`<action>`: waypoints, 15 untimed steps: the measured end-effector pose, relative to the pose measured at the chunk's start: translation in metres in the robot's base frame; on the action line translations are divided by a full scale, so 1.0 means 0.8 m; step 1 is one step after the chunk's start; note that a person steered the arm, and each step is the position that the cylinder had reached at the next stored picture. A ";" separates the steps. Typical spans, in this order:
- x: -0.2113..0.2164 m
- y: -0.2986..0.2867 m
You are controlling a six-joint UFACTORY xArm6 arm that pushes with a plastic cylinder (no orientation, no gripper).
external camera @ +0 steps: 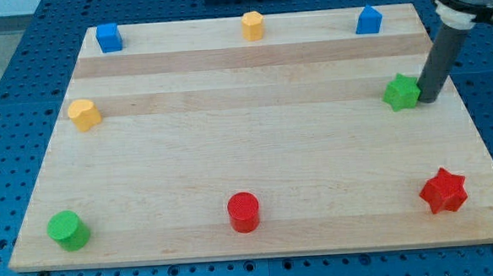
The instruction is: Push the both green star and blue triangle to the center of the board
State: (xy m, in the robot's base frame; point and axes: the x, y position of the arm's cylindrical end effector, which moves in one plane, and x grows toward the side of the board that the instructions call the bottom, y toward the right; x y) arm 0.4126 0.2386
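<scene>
Rod first: a straight dark rod is seen at the view's right, and my tip (pixel 428 100) is set down on the board (pixel 256 154) just beside the green star (pixel 401 92), on the star's right side. It looks to be touching the star, or very nearly. Nothing is held, because the rod has no jaws to open or close; blocks can only be pushed by it.

That spot seems well chosen. The star sits near the board's right edge, and the middle of the board lies to the star's left. A push from the right side would send the star toward the middle, so this is probably the step in hand.

Only one view is given, so the rest is told from it too. The blue triangle (pixel 368 20) is found at the view's top, toward the right, well apart from the tip. It has not been brought to the middle yet, and neither has the star, so the task is judged to be at an early stage.

Other blocks are spread around the edges: a blue cube (pixel 108 37), a yellow block (pixel 252 24), another yellow block (pixel 84 114), a green cylinder (pixel 69 229), a red cylinder (pixel 244 212) and a red star (pixel 444 191). None of them lies in the star's way to the middle.
</scene>
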 end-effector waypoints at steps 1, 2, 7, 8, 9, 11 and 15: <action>-0.009 -0.030; -0.010 -0.065; -0.110 -0.113; -0.175 -0.022; -0.204 0.066; -0.241 -0.007; -0.207 -0.074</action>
State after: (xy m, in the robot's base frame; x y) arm 0.2474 0.1796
